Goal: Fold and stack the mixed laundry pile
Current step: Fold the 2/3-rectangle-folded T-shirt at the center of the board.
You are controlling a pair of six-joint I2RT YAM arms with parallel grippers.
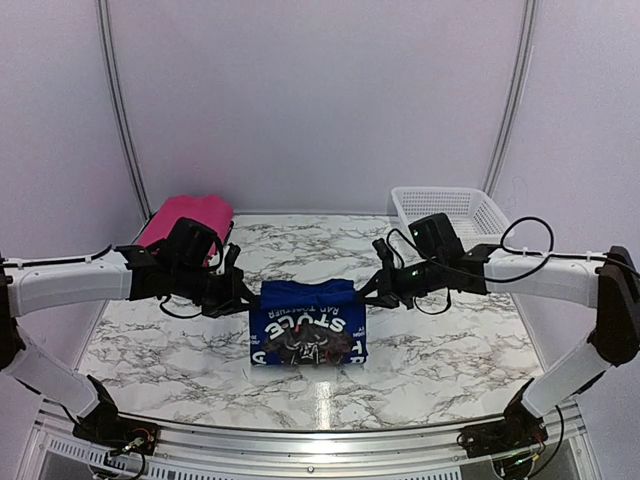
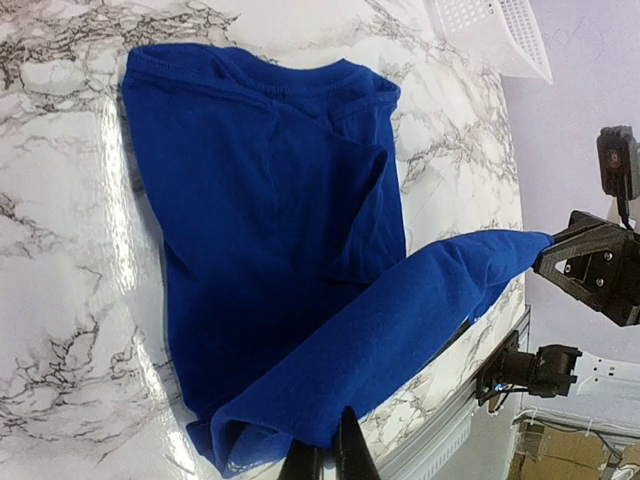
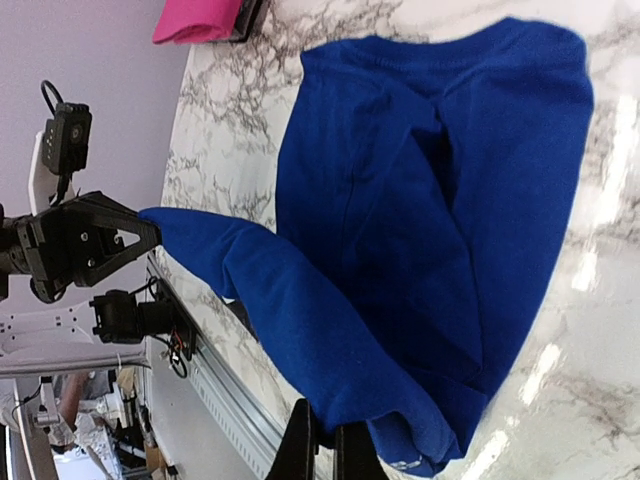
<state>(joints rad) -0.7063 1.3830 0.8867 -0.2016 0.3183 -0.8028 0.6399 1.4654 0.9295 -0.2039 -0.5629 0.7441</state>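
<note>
Marble-patterned white bench (image 1: 450, 350) fills the lower half of the top view. At its centre lies the royal blue cloth T-shirt (image 1: 308, 325), with one edge raised off the surface. A fold of this shirt is judged to be the step in hand.

The magenta-pink cloth garment (image 1: 185, 215) is seen as a compact bundle at the upper left, and the white plastic mesh basket (image 1: 445, 205) at the upper right; neither is touched.

The raised edge is stretched between the left pincer (image 1: 243, 297) and the right pincer (image 1: 372, 290), each clamped together on one corner. Next, that edge would need to be carried level across the flat part and lowered evenly, both corners being released only once aligned.

White lettering on the hanging panel is shown only by the top view. The collar and the sleeve folded onto the flat part are shown only by the wrist views.
</note>
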